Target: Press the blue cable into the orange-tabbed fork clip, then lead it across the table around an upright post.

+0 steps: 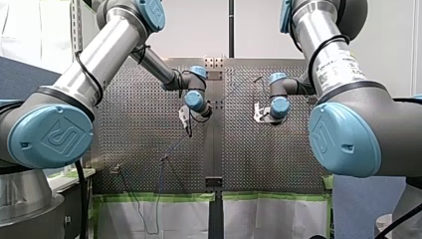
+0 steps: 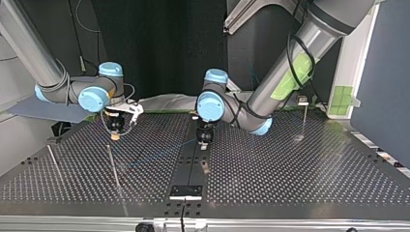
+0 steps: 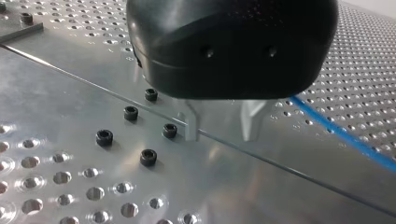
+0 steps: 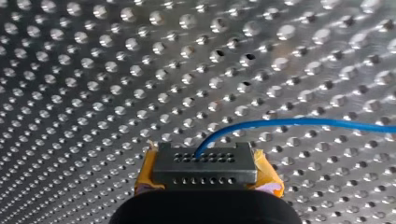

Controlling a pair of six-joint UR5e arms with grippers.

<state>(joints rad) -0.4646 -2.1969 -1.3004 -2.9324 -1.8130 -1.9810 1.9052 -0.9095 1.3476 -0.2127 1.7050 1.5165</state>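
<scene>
Nearest, top view, 8 o'clock: thin post (image 2: 113, 166) upright on the table (image 2: 290, 188). Second post (image 2: 53, 162) further out on the same side. Contact with the blue cable (image 4: 299, 122) not discernible at either.

Next back, 9 o'clock, with the thin post at its 6 o'clock: my right gripper (image 2: 115, 137), yellow pads low over the holes. Judged clenched on the cable: in the right wrist view the blue line rises from behind the near finger and arcs away clear of the surface.

Centre, over the dark middle strip (image 2: 187, 169): my left gripper (image 3: 222, 134), metal fingers apart, nothing between them, tips just above the plate. Cable passing beside it, ungrasped. Bolt heads (image 3: 148, 157) close by on the other side.

Farthest, 3 o'clock: far post (image 2: 305, 118) with a small fitting on top, too small to identify. No orange-tabbed clip positively located in any view.

Risks, as judged:
- One hold only. Slip through the pads likely under tension while leading across.
- Raised slack arc liable to snag on an open left finger or a bolt head.
- Thin post near the right gripper, open to a knock or bend on a tight sweep.
- Clip unconfirmed, hence possible seating beside the fork rather than in it.
</scene>
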